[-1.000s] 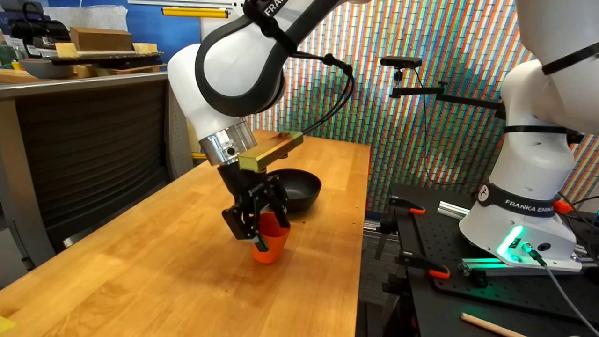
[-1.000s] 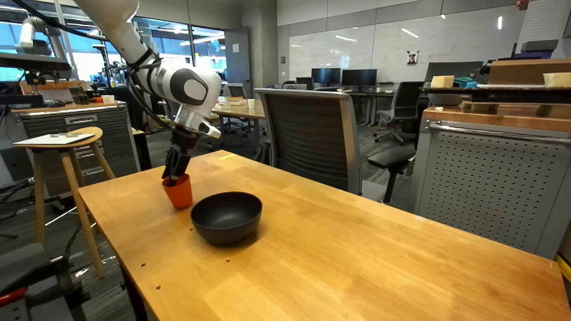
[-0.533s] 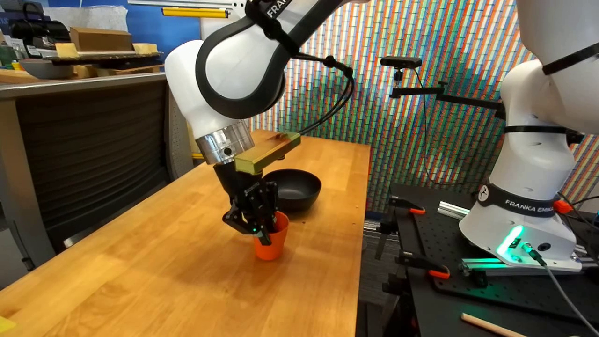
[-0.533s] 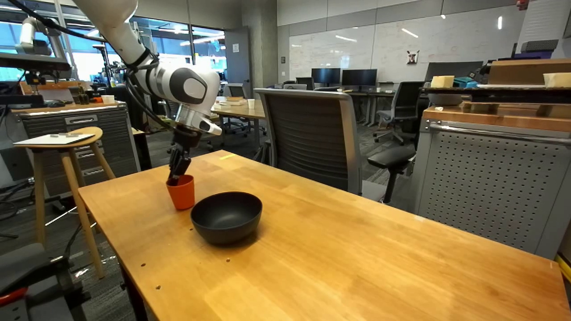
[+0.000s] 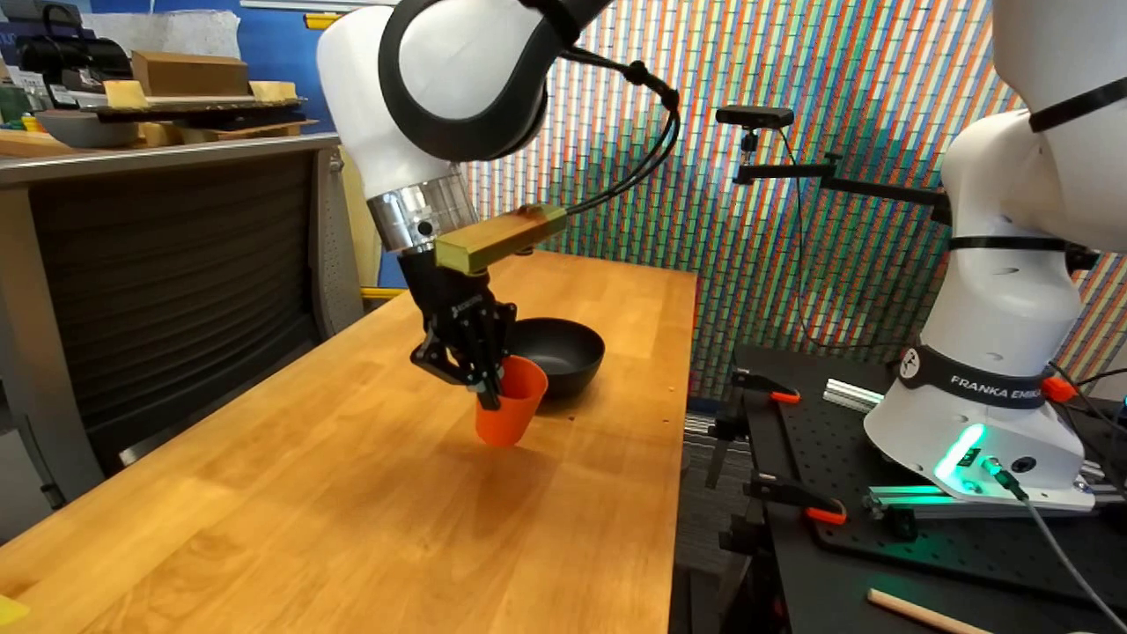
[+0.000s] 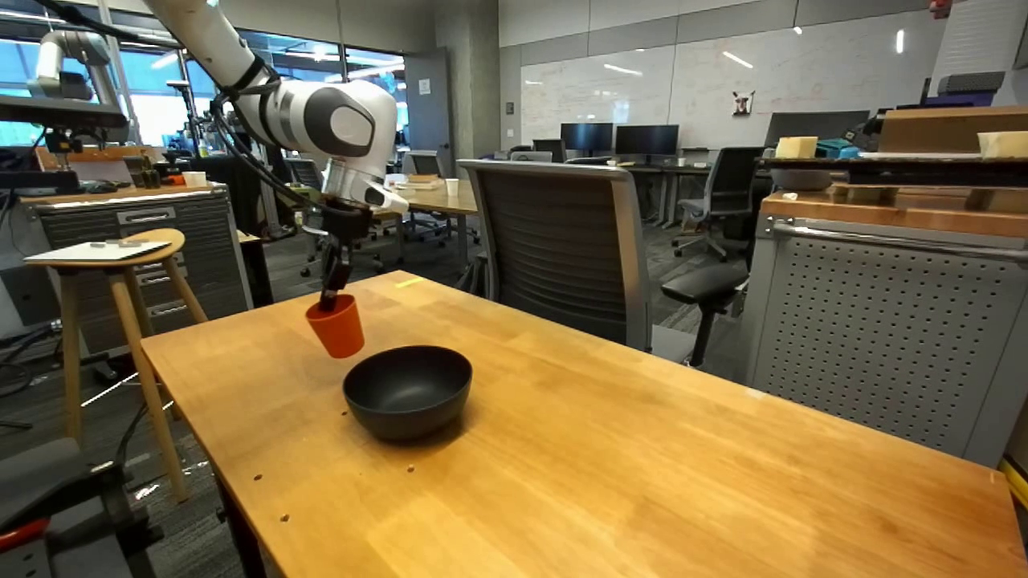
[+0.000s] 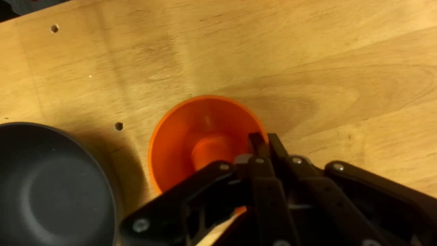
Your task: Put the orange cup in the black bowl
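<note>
Wooden and honey-coloured, a table (image 6: 683, 457) lies below the gripper (image 7: 267, 140). With the grasp made, the step in hand looks to be the carry: the orange cup (image 6: 336, 331) hangs tilted under the gripper, clear of the table, and the black bowl (image 6: 407, 413) sits near, left of the fingers (image 7: 278, 147) in the wrist view. The next move should go sideways, high enough for the cup's base to pass the bowl's rim, then release. The fingers are pinched together on the cup's wall, one inside, one outside; how deep they reach is too dark to judge.
</note>
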You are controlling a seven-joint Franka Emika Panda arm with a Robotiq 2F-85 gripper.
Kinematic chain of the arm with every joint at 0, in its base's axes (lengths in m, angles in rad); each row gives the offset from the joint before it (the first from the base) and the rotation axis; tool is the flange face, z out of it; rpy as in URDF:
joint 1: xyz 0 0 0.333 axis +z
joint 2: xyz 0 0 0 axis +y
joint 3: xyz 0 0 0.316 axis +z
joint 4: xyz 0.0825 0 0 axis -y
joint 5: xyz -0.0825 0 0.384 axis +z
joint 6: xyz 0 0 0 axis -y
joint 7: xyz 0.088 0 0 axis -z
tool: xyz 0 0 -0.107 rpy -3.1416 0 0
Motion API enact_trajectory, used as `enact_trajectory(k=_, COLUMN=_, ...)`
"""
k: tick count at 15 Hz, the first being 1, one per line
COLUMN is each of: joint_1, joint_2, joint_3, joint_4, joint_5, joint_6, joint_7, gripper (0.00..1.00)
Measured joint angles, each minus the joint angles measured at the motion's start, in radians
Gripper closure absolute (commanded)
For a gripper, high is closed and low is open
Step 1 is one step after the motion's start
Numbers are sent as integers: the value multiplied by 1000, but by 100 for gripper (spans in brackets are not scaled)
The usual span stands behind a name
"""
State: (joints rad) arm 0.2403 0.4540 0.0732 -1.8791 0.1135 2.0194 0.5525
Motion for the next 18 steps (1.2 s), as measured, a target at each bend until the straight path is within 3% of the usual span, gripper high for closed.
enact_trajectory(k=7, joint_1=-3, joint_2=-231, joint_3=-52, joint_4=-109, joint_5=-175, joint_6=-44, joint_7=246, gripper=98)
enact_trajectory(k=10, joint_1=-21, joint_2=-288, joint_3=-53, joint_4=-161, joint_5=-190, joint_6=-68, joint_7=317, gripper=98)
enact_trajectory(k=18, joint_1=-95, joint_2=-176, joint_3=-65, joint_4=-186, joint_5=-190, joint_6=-39, joint_7=336, gripper=98)
